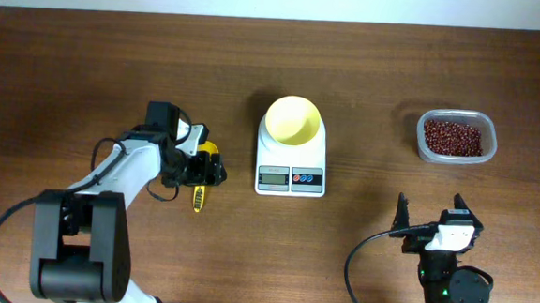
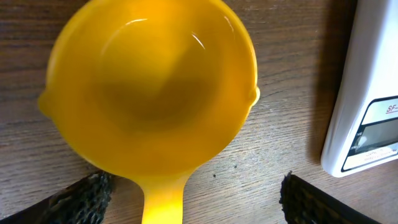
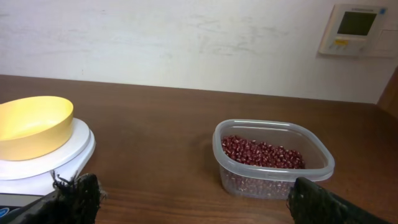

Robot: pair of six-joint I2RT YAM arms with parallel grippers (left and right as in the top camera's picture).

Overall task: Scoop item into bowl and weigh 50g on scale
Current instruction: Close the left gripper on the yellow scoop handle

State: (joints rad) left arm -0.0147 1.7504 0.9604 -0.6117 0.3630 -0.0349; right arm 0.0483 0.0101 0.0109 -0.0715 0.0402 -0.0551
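Plainly nothing has gone into the bowl [image 1: 293,120] so far: it stands empty on the platform of the white scale [image 1: 290,178], near the middle of the overhead frame, with the scale's display strip toward the lower edge. The beans [image 1: 454,137] all lie in a clear plastic container [image 1: 420,142] at the upper right, well apart from the scale on the wooden counter [image 1: 116,57]. Just left of the scale lies a yellow scoop [image 1: 211,150], its cup toward the upper edge and its handle running down the frame. The left gripper [image 1: 205,171] sits low over the scoop where cup meets handle. In the left wrist view its fingers [image 2: 84,199] stand spread at the lower corners with bare wood between each and the handle, so it is pinching nothing. At the lower right of the overhead frame the right gripper [image 1: 430,206] is spread wide and empty, pointed toward the container but well short of it.
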